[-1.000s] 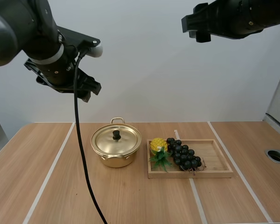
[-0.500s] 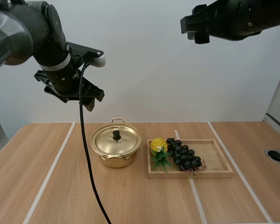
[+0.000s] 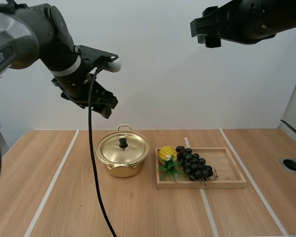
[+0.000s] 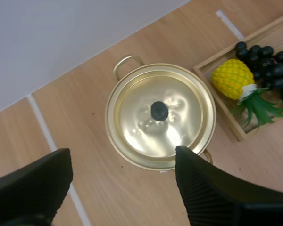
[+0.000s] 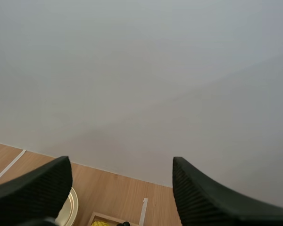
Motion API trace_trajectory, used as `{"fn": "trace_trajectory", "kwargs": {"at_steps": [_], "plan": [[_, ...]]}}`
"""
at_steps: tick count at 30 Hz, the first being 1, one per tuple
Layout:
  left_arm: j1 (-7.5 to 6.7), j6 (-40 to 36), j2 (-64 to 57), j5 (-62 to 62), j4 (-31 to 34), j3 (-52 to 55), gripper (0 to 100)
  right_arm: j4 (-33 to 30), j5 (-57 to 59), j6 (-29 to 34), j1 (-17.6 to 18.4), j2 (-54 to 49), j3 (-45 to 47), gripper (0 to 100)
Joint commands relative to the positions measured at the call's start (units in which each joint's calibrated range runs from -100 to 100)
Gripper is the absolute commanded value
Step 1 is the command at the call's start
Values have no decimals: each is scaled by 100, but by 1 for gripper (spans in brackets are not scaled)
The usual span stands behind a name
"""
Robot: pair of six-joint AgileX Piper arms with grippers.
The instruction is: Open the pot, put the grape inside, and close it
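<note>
Shows grape bunch lying in wooden tray, just beside toy pineapple, right of gold pot. Finds pot shut on the table, lid seated w/ black knob up. Places left gripper high above pot's left side, jaws spread wide, holding nothing, knob framed between them in wrist view. Puts right gripper higher yet, well apart from tray, jaws likewise wide & empty. Reads as approx the very start: nothing opened, no grape in pot. Leaves lid lift, grape transfer & re-closing all to do. Appears lined up for the knob on the left side, tho height off lid hard to gauge.
</note>
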Motion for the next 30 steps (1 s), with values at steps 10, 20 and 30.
{"fn": "trace_trajectory", "kwargs": {"at_steps": [10,20,30], "plan": [[-63,671,1032,-24,-265,-8,100,46,36,-22,-17,-41,-47,100],[-596,582,1619,-488,171,-20,100,46,322,-54,-17,-41,-47,100],[-638,556,2178,-988,181,-58,100,46,370,-64,-17,-41,-47,100]]}}
